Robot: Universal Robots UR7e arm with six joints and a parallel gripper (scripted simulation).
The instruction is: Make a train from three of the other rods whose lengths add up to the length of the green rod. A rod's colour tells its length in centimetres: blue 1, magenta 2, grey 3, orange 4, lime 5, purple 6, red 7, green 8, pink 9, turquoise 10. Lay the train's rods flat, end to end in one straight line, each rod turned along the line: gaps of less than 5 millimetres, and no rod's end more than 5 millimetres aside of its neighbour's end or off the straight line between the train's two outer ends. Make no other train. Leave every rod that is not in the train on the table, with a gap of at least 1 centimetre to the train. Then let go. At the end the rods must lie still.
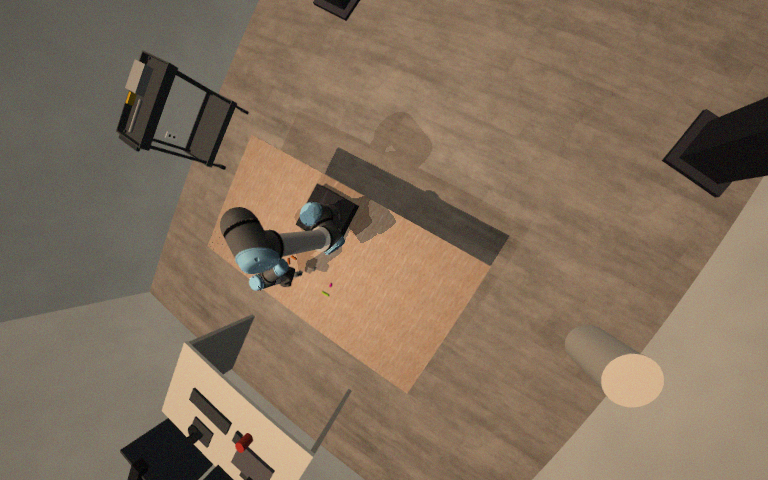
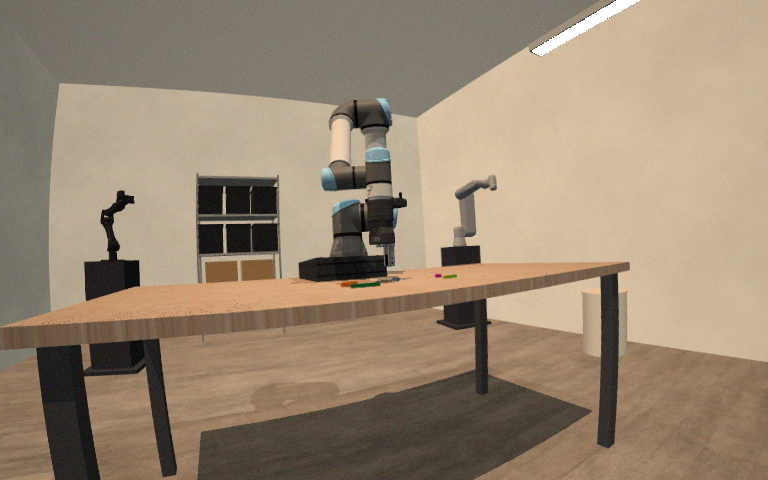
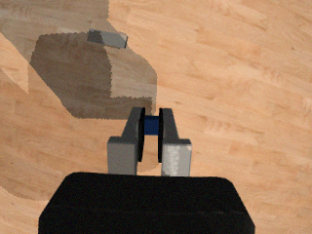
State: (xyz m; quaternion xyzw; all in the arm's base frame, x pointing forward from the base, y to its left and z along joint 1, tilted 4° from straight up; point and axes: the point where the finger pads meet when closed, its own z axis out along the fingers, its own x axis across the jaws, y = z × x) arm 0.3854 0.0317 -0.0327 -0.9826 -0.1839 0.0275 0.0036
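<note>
My gripper [image 3: 151, 124] is shut on a small blue rod [image 3: 152, 125] and holds it above the wooden table. In the wrist view a grey rod [image 3: 107, 38] lies flat on the table ahead of the fingers, inside the arm's shadow. In the exterior view the gripper [image 2: 388, 259] hangs a little above the table near the arm's base. A green rod [image 2: 365, 285] and an orange rod [image 2: 348, 283] lie side by side just in front of it. A magenta rod [image 2: 437, 275] and a lime rod [image 2: 449, 275] lie further right; they also show in the top view as the magenta rod [image 1: 330, 284] and the lime rod [image 1: 325, 292].
The arm's black base plate [image 2: 342, 268] stands on the table behind the rods. Around the table stand a shelf [image 2: 237, 227], two other small arms on pedestals and a cylinder [image 2: 603, 321] on the floor.
</note>
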